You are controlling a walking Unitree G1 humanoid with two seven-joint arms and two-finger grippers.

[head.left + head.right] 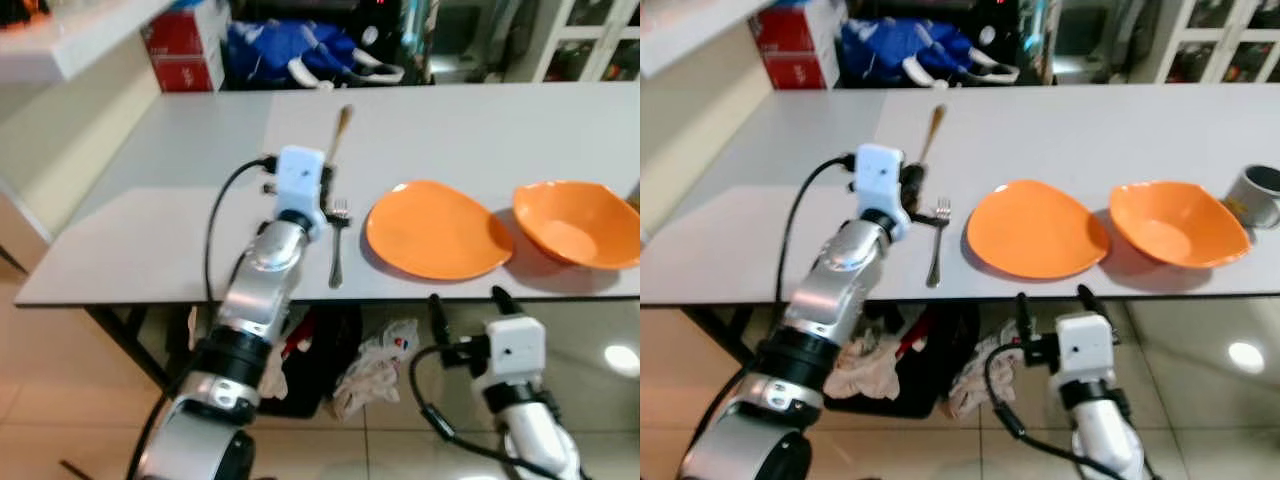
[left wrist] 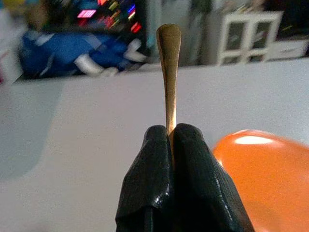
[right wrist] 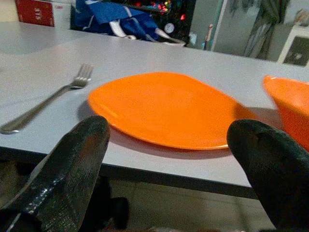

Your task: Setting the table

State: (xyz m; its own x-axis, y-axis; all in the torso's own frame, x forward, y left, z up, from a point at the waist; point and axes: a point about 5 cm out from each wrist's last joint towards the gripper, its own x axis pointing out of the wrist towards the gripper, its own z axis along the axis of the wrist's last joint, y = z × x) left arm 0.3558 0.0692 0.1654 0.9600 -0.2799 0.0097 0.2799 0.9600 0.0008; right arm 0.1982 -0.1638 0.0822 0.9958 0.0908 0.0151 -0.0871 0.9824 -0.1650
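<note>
The big grey counter [image 1: 480, 130] runs from left to right across the room. On its near edge sits an orange plate [image 1: 435, 230]. Just to the right of the plate is an orange bowl [image 1: 575, 222], and they almost touch. Further right, a grey mug [image 1: 1258, 196] stands by the bowl.

The left gripper [image 1: 325, 190] is over the counter, a little to the left of the plate. Its fingers [image 2: 193, 179] are squeezed shut on the thin gold handle of a spoon [image 1: 341, 128]. The handle points away, toward the far side of the counter. The spoon's round end is hidden by the fingers, so I cannot tell if it touches the counter.

A silver fork [image 1: 337, 245] lies flat just left of the plate, right beside the left gripper.

The right gripper [image 1: 465, 303] waits low, in front of the near edge of the counter. Its fingers [image 3: 77, 164] are spread wide and hold nothing.

What could go wrong? The spoon is very close to the fork. If it comes down there, it could bump the fork and push it crooked or off the near edge. The thin handle could also slip in the fingers and fall with a clatter.
</note>
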